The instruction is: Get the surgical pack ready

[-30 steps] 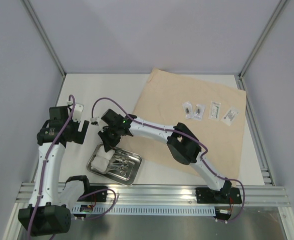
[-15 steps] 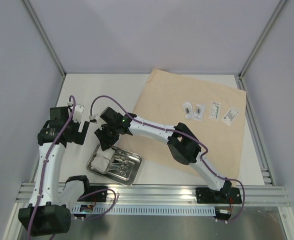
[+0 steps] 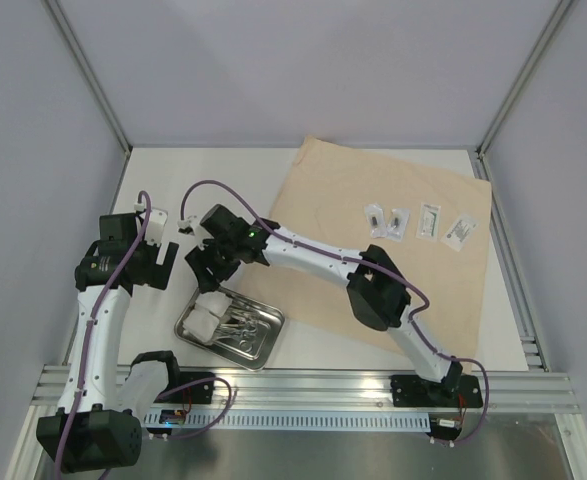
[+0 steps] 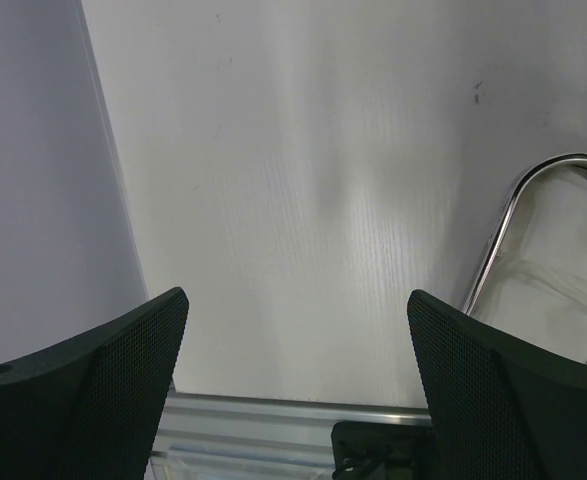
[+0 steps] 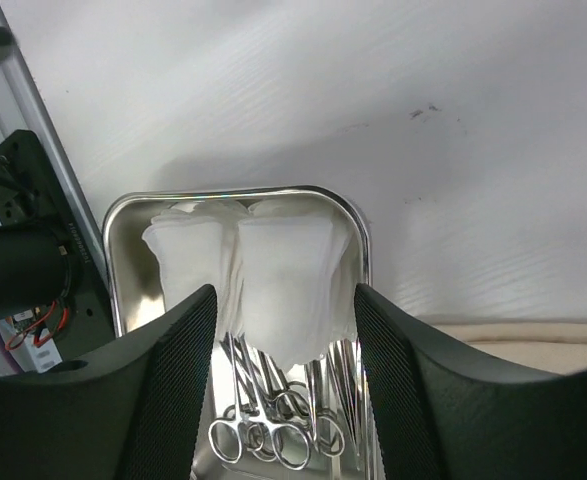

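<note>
White table (image 3: 163,180) | grey walls (image 3: 303,70) | tan wrap (image 3: 333,200) right | tray (image 3: 265,340) near-left | both jaws spread

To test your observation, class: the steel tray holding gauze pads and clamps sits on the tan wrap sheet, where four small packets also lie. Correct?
No. The steel tray sits directly on the white table, beside the tan wrap sheet, as the top external view shows. The rest holds.
</note>
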Robot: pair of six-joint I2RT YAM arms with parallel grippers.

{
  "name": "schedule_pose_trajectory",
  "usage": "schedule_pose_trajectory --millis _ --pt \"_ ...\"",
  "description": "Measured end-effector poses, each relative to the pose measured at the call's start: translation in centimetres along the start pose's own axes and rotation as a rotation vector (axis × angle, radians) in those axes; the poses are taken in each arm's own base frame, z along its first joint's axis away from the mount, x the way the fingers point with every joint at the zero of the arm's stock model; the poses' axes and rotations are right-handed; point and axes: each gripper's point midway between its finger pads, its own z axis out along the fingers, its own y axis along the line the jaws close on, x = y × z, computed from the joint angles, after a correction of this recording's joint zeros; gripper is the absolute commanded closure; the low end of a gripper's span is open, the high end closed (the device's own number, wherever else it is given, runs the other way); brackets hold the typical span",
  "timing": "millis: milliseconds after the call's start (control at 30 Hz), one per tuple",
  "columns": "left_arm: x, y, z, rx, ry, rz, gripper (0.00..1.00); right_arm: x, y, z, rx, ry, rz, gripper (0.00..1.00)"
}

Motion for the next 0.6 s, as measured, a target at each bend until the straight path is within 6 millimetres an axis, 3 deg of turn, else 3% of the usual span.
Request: schedule_pose_trajectory --millis 67,133,167,267,367,600 --pt "0.0 0.0 0.0 0.000 0.000 0.000 0.00 -0.9 0.4 -1.0 0.002 -0.026 -0.008 0.42" --pt "0.0 0.0 0.0 0.000 0.000 0.000 0.00 -1.7 0.7 -1.9 0.004 -0.051 -0.013 0.51" --pt "0.0 0.0 0.0 0.000 0.000 0.000 0.00 -2.1 0.9 -2.2 0.004 -0.065 -0.014 0.70" --pt "0.0 0.0 0.0 0.000 0.000 0.000 0.00 -2.4 1.4 -3.2 -0.005 -0.093 0.003 0.95" --pt "0.0 0.0 0.0 0.000 -0.001 0.000 0.00 -2.1 1.7 -3.3 -0.018 -0.105 0.029 1.00" --pt "0.0 0.0 0.0 0.000 -0.001 0.000 0.00 0.6 1.2 -1.0 -0.025 -0.050 0.103 0.99"
